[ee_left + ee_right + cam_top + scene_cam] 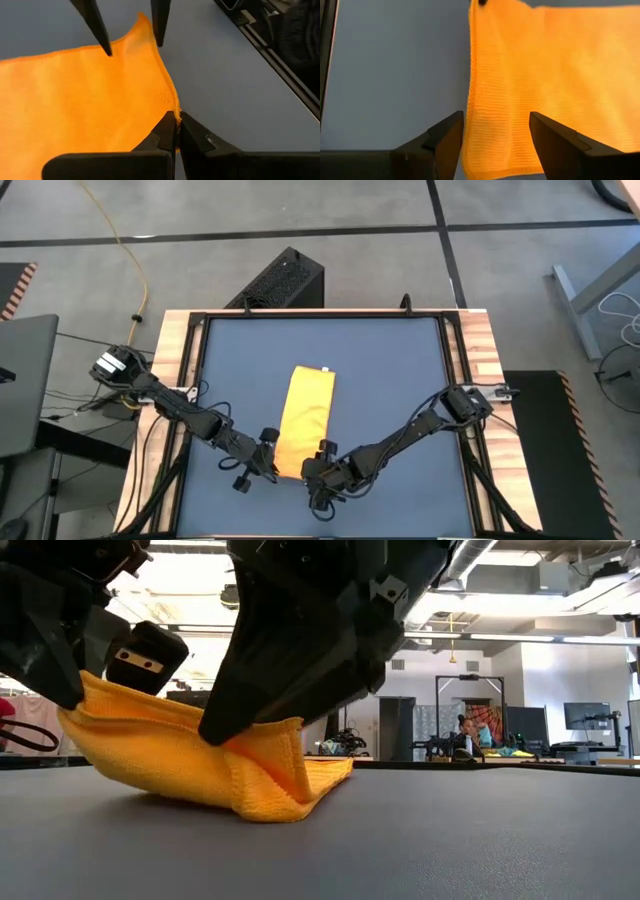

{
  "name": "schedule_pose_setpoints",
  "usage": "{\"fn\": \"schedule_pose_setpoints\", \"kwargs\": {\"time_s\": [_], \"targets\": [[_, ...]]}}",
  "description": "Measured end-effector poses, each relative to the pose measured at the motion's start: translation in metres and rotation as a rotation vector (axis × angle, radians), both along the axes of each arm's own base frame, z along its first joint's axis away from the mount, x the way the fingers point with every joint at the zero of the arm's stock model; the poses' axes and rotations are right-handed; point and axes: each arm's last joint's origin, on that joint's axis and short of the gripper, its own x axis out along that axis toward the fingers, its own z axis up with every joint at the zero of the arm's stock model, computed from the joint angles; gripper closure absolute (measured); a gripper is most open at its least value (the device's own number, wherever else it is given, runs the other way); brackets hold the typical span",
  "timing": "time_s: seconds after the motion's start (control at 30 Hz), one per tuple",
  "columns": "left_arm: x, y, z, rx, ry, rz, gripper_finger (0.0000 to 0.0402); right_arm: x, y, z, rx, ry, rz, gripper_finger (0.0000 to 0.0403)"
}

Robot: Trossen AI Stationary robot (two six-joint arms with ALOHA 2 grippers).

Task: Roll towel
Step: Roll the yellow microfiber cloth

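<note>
Towel (306,420) folded in long strip mid-desk (400,360), near end lifted. Left end effector (175,131) clenched on near-left corner edge. Right end effector (495,135) released, fingers straddling near-right edge. Far half of desk open.

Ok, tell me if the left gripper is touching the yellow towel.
Touching. The left wrist view shows the left gripper shut on the yellow towel's edge, cloth pinched between its fingers.
</note>
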Motion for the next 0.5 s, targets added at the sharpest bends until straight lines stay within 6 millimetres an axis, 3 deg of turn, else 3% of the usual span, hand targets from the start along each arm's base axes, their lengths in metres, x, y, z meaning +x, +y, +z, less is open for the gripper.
{"fn": "schedule_pose_setpoints", "kwargs": {"time_s": [0.5], "targets": [[0.003,0.008,-0.002,-0.048,0.051,-0.038,0.0401,-0.011,0.023,-0.013,-0.175,0.016,0.152,0.0179]]}}
